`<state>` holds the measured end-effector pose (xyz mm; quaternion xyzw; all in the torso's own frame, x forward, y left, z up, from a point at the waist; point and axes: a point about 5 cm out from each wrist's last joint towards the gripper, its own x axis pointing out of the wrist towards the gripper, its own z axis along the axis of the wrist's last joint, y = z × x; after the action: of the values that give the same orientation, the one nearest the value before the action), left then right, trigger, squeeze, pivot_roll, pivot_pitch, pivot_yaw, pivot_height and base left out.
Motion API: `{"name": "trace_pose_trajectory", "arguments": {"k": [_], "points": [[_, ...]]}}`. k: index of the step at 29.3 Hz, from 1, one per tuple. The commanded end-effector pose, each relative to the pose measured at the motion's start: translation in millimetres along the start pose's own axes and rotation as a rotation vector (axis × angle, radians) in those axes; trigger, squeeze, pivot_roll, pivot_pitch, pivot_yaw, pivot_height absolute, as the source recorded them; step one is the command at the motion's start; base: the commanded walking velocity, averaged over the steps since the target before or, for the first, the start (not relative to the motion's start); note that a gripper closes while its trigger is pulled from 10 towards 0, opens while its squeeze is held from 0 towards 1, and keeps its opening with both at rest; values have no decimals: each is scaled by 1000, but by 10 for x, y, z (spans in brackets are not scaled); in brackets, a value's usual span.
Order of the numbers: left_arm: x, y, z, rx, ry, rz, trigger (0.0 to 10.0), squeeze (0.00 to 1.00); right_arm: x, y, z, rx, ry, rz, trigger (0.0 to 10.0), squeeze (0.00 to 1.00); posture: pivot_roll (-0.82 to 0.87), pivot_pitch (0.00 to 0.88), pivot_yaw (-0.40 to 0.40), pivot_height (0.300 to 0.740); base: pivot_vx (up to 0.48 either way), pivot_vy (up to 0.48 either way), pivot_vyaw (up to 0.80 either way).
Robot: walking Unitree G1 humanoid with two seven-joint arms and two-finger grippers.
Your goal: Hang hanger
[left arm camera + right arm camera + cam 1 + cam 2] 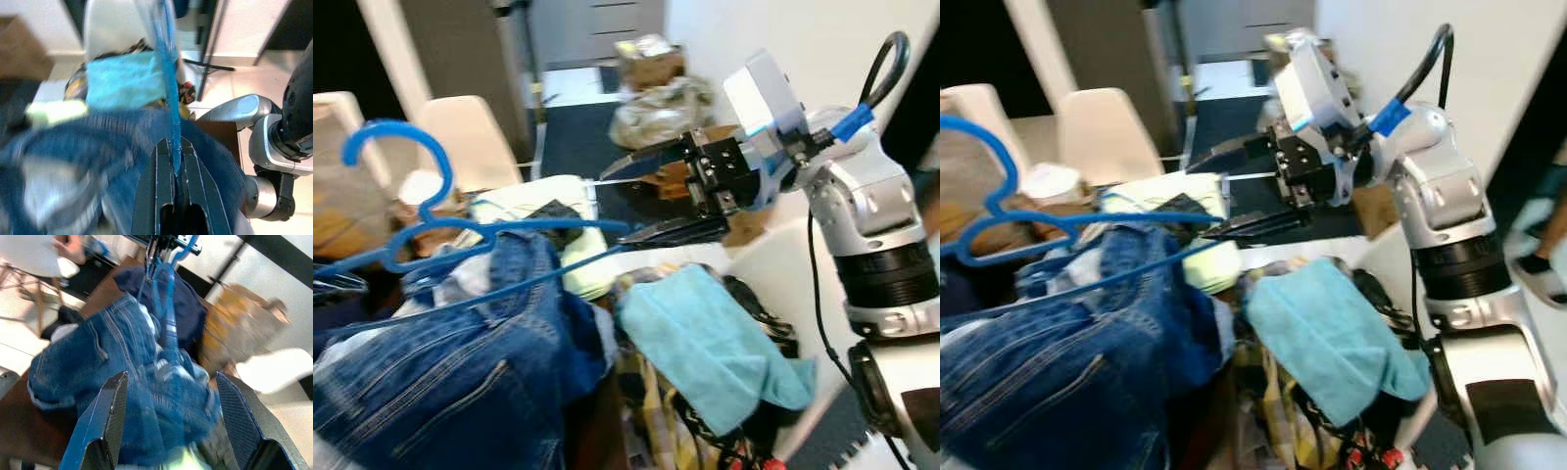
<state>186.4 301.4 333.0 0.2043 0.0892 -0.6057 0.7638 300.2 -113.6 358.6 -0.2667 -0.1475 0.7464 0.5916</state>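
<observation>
**Left wrist view: hanger's pinched, rail not found yet**

Left wrist view has my left gripper [177, 169] with fingers clamped on the blue hanger [421, 235], which sits over the jeans [460, 362] on the clothes pile. Right gripper [651, 196] has its fingers spread wide at the hanger's far arm tip (touching? can't tell). I'd say we're at the lift-off step. Next I need to raise it, hook up, and find a rail.

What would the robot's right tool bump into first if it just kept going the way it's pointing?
Probably the blue hanger and the denim jeans draped on it. The right tool, fingers open, points straight at them, with the jeans between its fingertips in the wrist view. Depth is uncertain.
</observation>
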Motion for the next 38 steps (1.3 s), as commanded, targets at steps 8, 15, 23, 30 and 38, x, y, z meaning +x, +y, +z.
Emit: {"name": "trace_pose_trajectory", "arguments": {"k": [8, 15, 23, 30, 38], "points": [[197, -50, 124, 54, 14, -137, 10000, 0, -107, 55, 313, -77, -59, 52, 10000, 0, 12, 6, 43, 740, 0, 0, -395], [267, 14, 114, 113, 25, -141, 10000, 0, 68, 162, 370, -61, -51, 138, 10000, 0, 1, 3, 44, 740, 0, 0, 0], [321, 55, 105, 156, 27, -130, 10000, 0, 205, 181, 301, 21, 0, 157, 10000, 0, -8, 2, 42, 740, 0, 0, 0], [345, 69, 111, 177, 24, -113, 10000, 0, 386, 198, 152, 118, 56, 133, 10000, 0, -10, 0, 36, 740, 0, 0, 0], [367, 109, 98, 200, 42, -80, 10000, 0, 605, 206, 20, 204, 111, 92, 10000, 0, -14, 0, 34, 740, 0, 0, 0]]}}
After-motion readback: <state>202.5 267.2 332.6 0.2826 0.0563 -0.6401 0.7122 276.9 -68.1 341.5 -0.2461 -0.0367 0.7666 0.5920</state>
